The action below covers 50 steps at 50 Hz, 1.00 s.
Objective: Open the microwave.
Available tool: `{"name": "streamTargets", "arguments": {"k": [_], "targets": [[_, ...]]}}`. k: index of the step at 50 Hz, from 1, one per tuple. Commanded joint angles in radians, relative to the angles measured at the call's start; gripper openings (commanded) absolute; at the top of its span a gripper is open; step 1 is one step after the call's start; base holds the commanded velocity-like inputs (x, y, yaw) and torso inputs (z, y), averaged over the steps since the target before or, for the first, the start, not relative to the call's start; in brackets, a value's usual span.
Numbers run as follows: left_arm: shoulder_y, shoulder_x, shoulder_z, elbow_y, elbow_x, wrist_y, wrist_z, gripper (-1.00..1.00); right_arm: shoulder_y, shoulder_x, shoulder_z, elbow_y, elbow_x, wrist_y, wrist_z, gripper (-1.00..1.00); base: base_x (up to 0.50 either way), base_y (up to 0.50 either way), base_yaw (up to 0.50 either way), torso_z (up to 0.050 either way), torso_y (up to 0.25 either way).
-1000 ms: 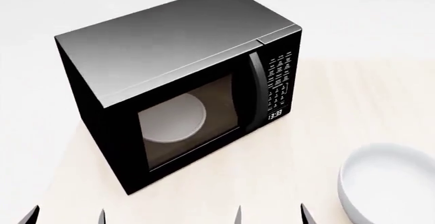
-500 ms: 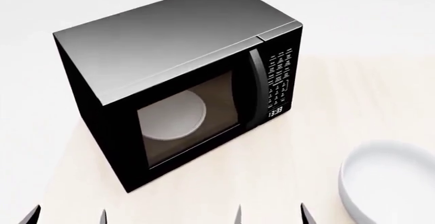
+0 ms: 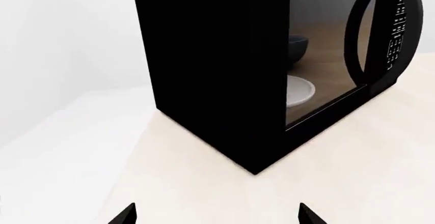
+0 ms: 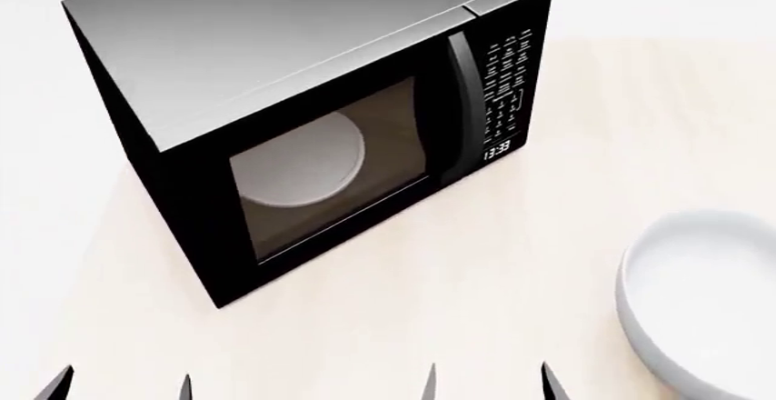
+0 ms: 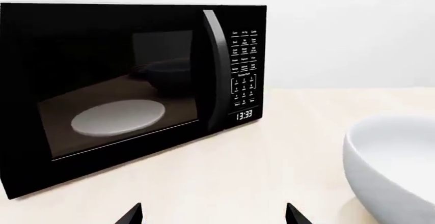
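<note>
The microwave sits on the pale table, a little to the left of the middle in the head view, and its door is shut. Nothing has hold of it yet, so I think the job is only at its start: the reaching step. The left gripper and the right gripper both sit low at the near edge, well apart from the microwave. Only their dark tips show, spread wide with nothing between them, so both claws look open and empty. Next, one claw likely has to go to the black handle beside the keypad, close on it, and pull the door out. Counting: one microwave, one handle, one white round plate inside, one white bowl on the right, two claws. A dark bowl shape shows in the glass, maybe just a reflection
</note>
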Motion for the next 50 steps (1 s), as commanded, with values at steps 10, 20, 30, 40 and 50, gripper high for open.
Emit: {"name": "streamTargets", "arguments": {"k": [10,20,30,40,50], "targets": [[-0.003,-0.011,0.014,0.001,-0.007,0.001,-0.015,1.00,0.002,0.010,-0.015,-0.001,0.011,-0.002,0.012,1.00,0.00,0.00,0.00,0.000,-0.154],[0.000,-0.018,0.020,0.007,-0.013,0.012,-0.018,1.00,0.004,0.012,-0.027,-0.014,0.012,0.009,0.022,1.00,0.00,0.00,0.00,0.000,-0.149],[-0.002,-0.016,0.031,-0.006,-0.022,0.023,-0.019,1.00,-0.001,0.018,-0.028,-0.051,0.021,0.020,0.035,1.00,0.00,0.00,0.00,0.000,-0.008],[-0.004,-0.020,0.042,-0.009,-0.021,0.025,-0.023,1.00,0.079,0.035,-0.018,-0.087,0.069,0.113,0.029,1.00,0.00,0.00,0.00,0.000,0.000],[-0.003,-0.026,0.046,0.000,-0.026,0.022,-0.029,1.00,0.209,0.041,-0.001,-0.094,0.111,0.228,0.031,1.00,0.00,0.00,0.00,0.000,0.000]]}}
